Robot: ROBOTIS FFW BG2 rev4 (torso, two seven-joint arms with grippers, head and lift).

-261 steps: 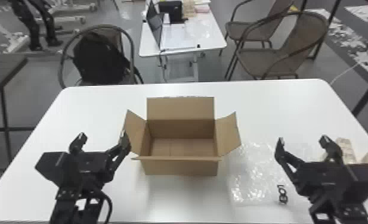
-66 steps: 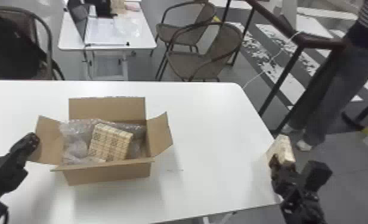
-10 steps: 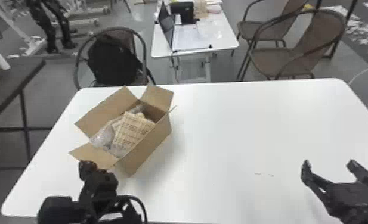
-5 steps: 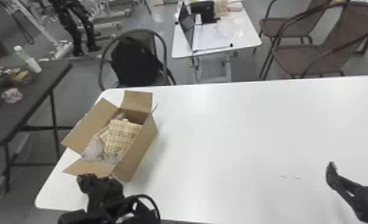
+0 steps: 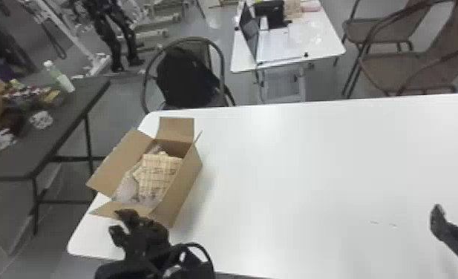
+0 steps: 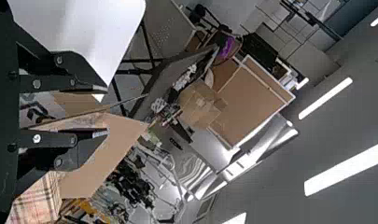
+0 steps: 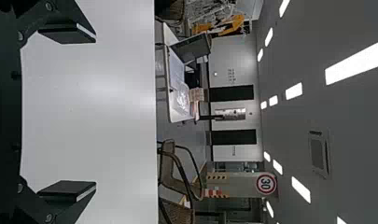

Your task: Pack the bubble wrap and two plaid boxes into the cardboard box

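The open cardboard box (image 5: pixel 183 185) stands slanted near the table's left edge. Inside it a plaid box (image 5: pixel 159 174) lies on top, partly over another plaid surface, with bubble wrap (image 5: pixel 127 190) beside them. By the box's near end is my left gripper (image 5: pixel 117 223); in the left wrist view the left gripper (image 6: pixel 106 111) is partly open, a cardboard flap (image 6: pixel 119 140) passing close by its fingers and a plaid box (image 6: pixel 37 200) beyond. Far off at the table's right, my right gripper (image 5: pixel 439 222) is wide open; the right wrist view has the right gripper (image 7: pixel 95 112) holding nothing.
The white table (image 5: pixel 294 167) stretches right of the box. A dark side table (image 5: pixel 72 107) with clutter stands at left, a chair with a black bag (image 5: pixel 187 78) behind the table's far edge, other chairs behind at right.
Bubble wrap and plaid boxes, one of them earlier in the right gripper, are now in the cardboard box. That box has turned and moved left; the head view has swung left.
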